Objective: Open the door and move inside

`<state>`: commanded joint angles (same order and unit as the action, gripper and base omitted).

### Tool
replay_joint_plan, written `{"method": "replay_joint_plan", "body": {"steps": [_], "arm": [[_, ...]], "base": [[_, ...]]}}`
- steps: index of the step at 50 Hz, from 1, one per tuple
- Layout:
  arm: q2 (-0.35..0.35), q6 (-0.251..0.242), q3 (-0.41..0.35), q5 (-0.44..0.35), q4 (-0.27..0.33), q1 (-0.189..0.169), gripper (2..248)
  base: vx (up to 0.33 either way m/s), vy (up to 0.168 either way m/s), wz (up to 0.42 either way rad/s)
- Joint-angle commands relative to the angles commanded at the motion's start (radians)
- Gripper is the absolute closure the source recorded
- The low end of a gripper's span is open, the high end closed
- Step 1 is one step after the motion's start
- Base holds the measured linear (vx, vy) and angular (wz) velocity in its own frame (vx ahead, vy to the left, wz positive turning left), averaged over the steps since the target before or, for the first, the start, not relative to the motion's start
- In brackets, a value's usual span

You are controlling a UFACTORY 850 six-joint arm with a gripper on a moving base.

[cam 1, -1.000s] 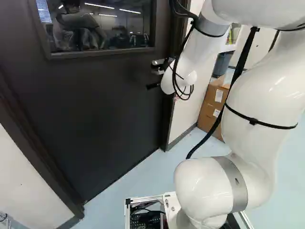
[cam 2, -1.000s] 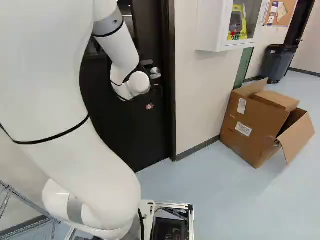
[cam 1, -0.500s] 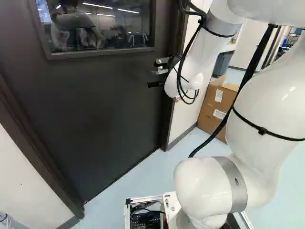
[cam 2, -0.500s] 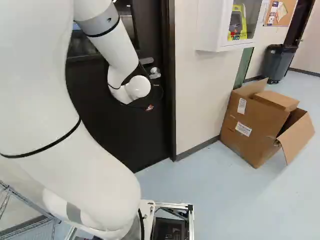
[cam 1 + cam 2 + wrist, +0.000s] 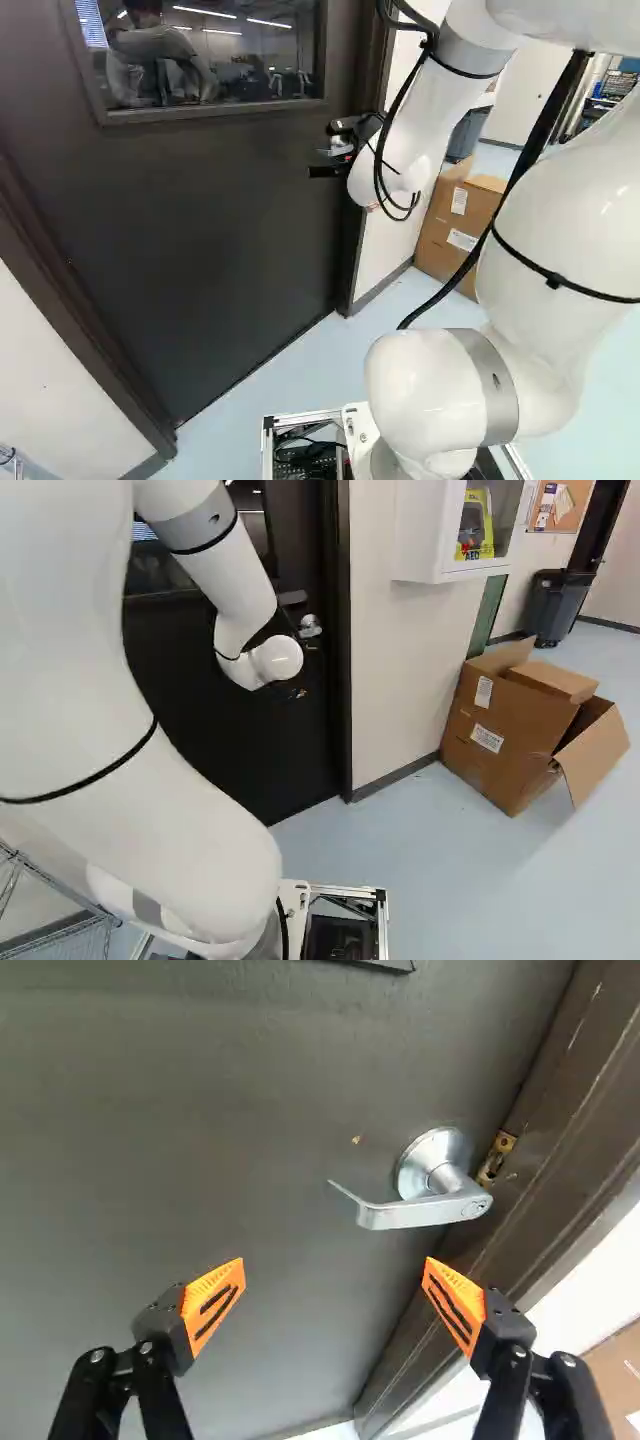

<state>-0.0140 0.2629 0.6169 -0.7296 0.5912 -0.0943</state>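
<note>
The lever handle [image 5: 425, 1210] is jutting from the closed door [image 5: 180, 1130], ahead of the gripper [image 5: 321, 150], whose fingers are standing wide apart. Past the door frame [image 5: 585, 1120], a cardboard box [image 5: 525, 720] is carrying white labels [image 5: 488, 738], seemingly printed, and a wall cabinet [image 5: 425, 540] is showing red lettering [image 5: 470, 550].
</note>
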Motion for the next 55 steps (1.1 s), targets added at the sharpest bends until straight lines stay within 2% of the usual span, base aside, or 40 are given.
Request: {"method": "replay_joint_plan", "body": {"steps": [15,55], "arm": [[0.045,0.0,0.046,0.0,0.0,0.004,3],[0.254,0.0,0.273,0.0,0.0,0.058,3]], "base": [[0.0,0.0,0.0],[0.0,0.0,0.0]]}}
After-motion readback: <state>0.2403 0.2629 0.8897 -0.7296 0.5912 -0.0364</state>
